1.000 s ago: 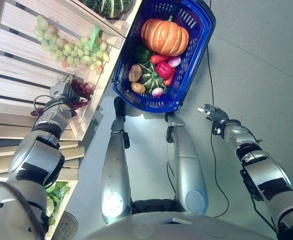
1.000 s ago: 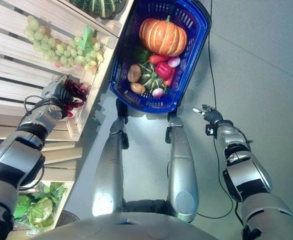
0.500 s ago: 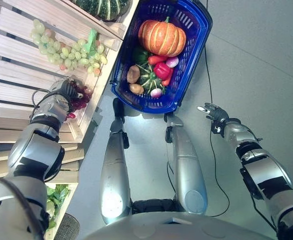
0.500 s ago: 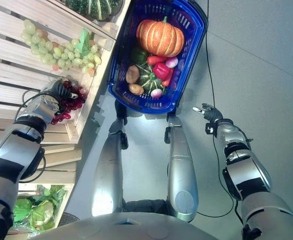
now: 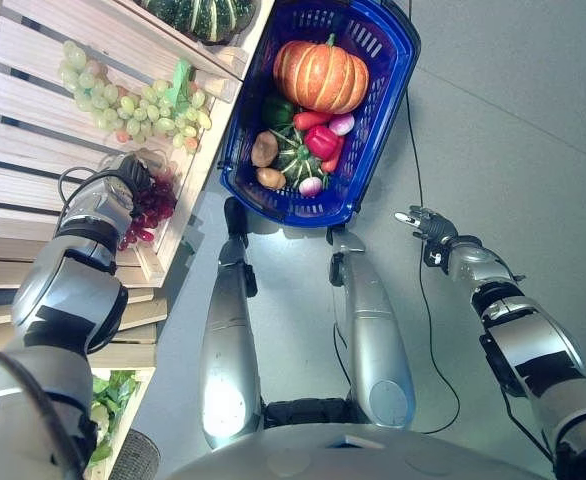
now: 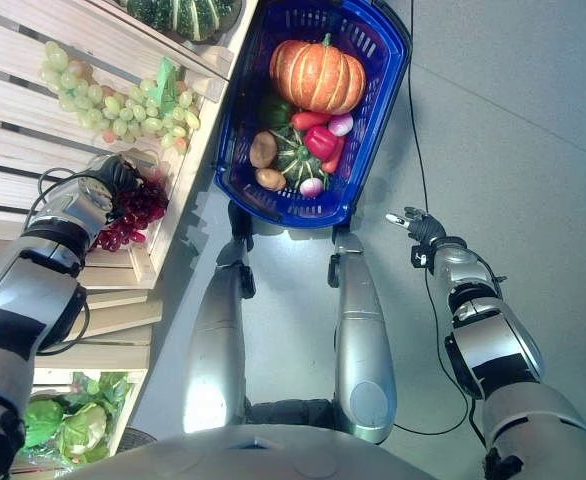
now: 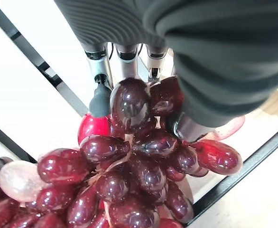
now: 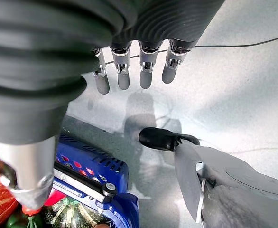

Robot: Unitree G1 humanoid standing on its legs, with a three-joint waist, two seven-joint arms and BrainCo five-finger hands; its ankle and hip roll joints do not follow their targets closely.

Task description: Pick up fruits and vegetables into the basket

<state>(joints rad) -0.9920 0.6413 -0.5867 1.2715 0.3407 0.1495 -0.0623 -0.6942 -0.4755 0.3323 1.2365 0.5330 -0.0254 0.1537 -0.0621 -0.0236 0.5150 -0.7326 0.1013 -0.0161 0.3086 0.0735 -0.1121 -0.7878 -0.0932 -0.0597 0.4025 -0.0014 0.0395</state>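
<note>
On shelf, left hand (image 5: pixel 123 187) gripping red grapes (image 7: pixel 129 161), basket (image 5: pixel 383 60) w/ pumpkin (image 5: pixel 321 74), veg

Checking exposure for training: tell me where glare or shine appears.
Left wrist view: bright highlights on the glossy dark red grape bunch under the left hand; pale background washed out. Left eye view: a bright patch on the grey floor below the blue plastic basket.
</note>
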